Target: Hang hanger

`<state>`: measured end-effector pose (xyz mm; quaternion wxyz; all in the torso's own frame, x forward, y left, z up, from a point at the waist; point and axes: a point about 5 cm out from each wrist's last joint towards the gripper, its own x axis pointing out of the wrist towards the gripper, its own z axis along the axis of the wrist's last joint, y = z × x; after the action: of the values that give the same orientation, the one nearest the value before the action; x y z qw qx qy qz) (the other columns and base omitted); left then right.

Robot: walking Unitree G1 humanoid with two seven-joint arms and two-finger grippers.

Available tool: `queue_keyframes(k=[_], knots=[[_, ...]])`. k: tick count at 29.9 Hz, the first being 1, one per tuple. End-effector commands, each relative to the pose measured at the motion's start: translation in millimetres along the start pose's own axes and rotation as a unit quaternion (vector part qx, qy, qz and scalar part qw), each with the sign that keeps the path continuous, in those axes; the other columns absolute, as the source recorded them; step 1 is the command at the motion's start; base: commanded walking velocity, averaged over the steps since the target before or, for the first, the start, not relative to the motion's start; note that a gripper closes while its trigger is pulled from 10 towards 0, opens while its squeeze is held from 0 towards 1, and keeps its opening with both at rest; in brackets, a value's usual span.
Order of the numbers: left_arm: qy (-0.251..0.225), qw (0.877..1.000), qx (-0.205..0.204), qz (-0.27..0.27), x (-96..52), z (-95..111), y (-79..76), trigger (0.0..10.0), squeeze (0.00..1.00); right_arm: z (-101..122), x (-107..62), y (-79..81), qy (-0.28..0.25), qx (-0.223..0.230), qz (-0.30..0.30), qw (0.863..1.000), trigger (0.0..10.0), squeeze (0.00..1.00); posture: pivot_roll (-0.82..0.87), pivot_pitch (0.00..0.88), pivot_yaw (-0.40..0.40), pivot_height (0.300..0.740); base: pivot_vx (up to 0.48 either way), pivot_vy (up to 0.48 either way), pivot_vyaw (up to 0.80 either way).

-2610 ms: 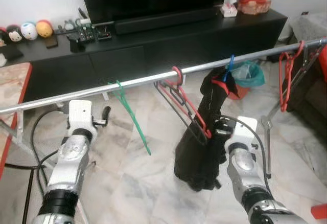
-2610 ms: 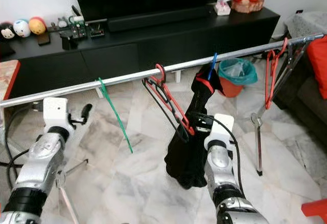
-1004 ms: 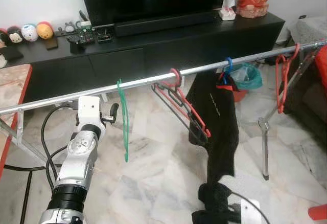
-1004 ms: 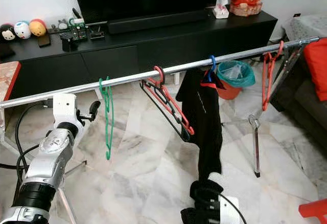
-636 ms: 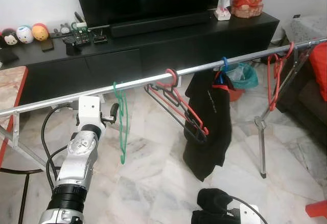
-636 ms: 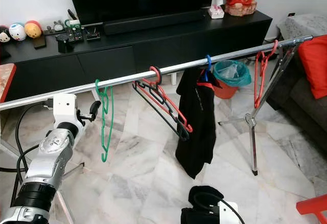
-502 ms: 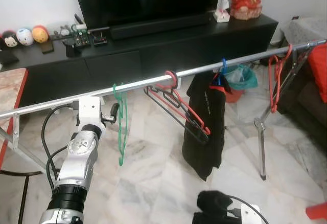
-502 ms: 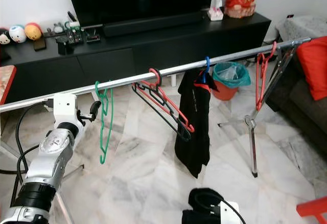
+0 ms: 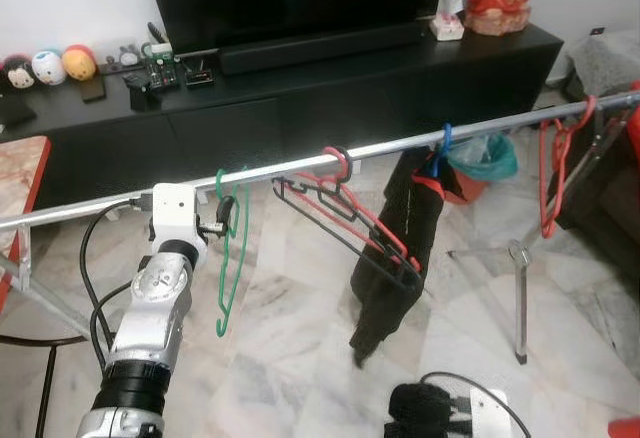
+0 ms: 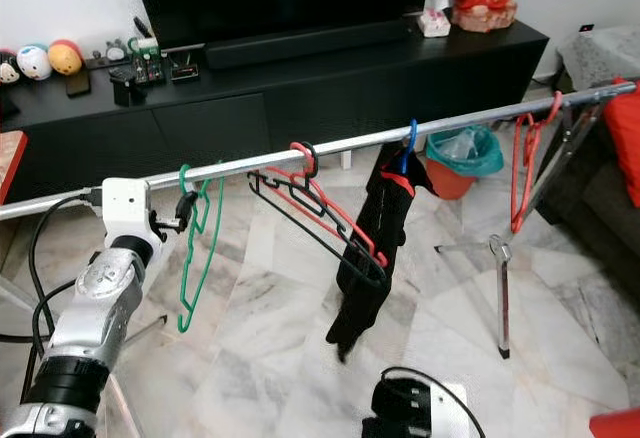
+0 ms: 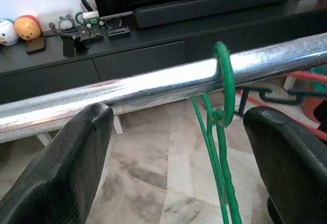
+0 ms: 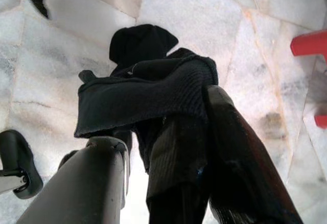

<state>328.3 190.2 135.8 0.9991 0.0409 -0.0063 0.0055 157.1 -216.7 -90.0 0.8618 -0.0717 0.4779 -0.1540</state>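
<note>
Two fingers of my left gripper (image 11: pixel 168 157) spread wide around the green hanger (image 9: pixel 232 258), hooked on the rail (image 9: pixel 300 165); my right gripper (image 12: pixel 168 183) pinches a dark cloth (image 12: pixel 148 91), keeping it off the floor.

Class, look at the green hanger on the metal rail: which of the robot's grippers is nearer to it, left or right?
Left. The left gripper is raised at the rail, its fingers either side of the green hanger. The right gripper is lower than the rail, clamped on dark cloth.
</note>
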Motion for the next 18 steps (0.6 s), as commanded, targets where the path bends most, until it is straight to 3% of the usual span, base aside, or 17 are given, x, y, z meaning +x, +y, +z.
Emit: queue_keyframes(k=[1, 8, 18], knots=[[0.016, 1.000, 0.002, 0.009, -4.8, -6, 7.8, 10.0, 0.00, -1, -0.4, 0.1, -0.002, 0.001, 0.001, 1.000, 10.0, 0.00, 0.02, 0.000, 0.026, 0.728, 0.000, 0.000, 0.00], [0.036, 0.999, 0.012, -0.035, -15.2, -14, 2.2, 10.0, 0.00, 0, -0.3, 1.1, -0.005, 0.000, 0.003, 1.000, 10.0, 0.00, 0.02, 0.000, 0.025, 0.728, 0.000, 0.000, 0.00], [0.057, 0.998, 0.024, -0.033, -25.2, -35, 1.7, 10.0, 0.00, 3, 0.1, 0.8, -0.012, 0.000, 0.003, 1.000, 10.0, 0.00, 0.02, 0.000, 0.025, 0.728, 0.000, 0.000, 0.00]])
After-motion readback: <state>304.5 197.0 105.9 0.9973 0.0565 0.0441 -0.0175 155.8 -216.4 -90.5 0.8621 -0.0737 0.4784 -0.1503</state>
